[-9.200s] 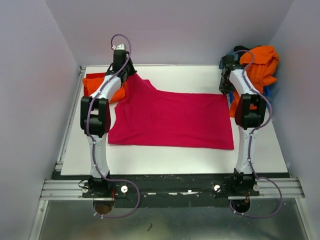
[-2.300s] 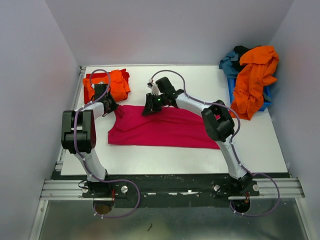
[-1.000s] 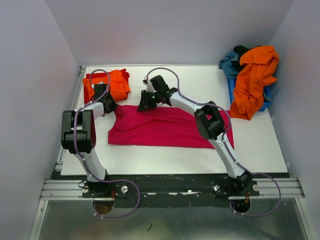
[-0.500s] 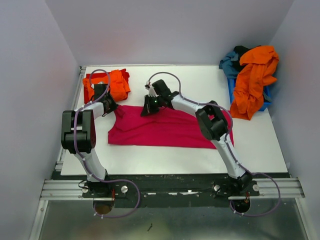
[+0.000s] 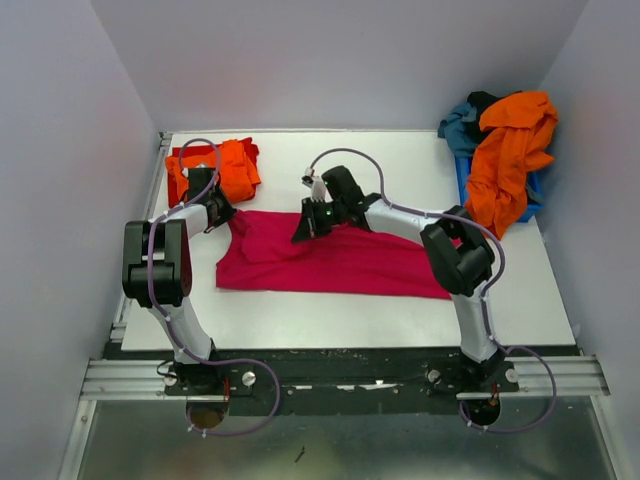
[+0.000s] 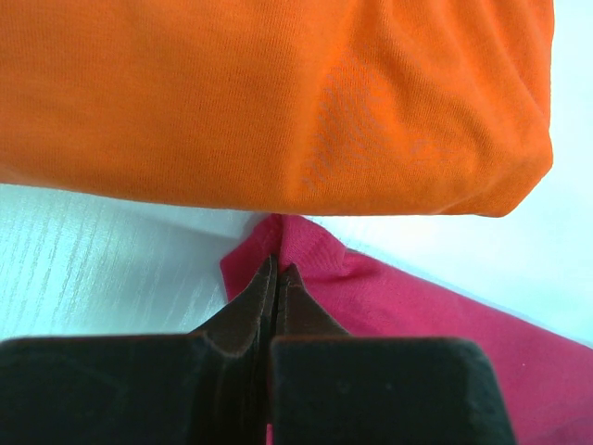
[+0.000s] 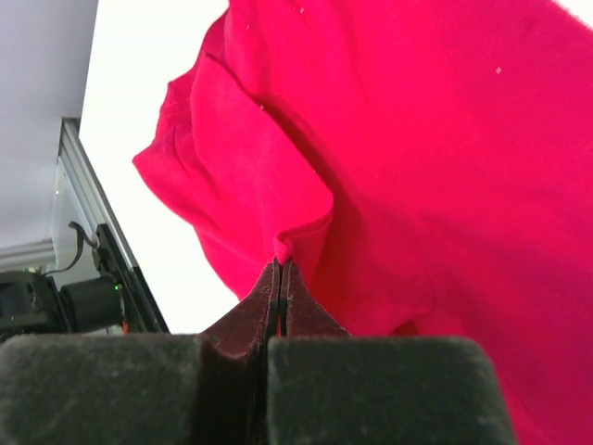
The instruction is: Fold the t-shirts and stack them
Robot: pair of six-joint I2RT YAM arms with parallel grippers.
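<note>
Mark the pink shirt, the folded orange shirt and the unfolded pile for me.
pink shirt (image 5: 340,265): top view, middle of its flat body.
folded orange shirt (image 5: 238,165): top view, its top face, at back left.
unfolded pile (image 5: 510,150): top view, the orange shirt draped on top.

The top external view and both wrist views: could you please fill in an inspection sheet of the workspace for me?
Surface: white table, flat.
Job's things: magenta-pink t-shirt partly folded mid-table; folded orange t-shirt far left; loose orange t-shirt heaped beside a teal t-shirt far right.
Clutter: blue bin under that heap.
Grippers: left gripper, jaws shut on the pink shirt's corner; right gripper, jaws shut on a raised fold of it.
Cables: purple cables loop above both arms.
Surroundings: grey walls on three sides; metal rail at the near edge.
</note>
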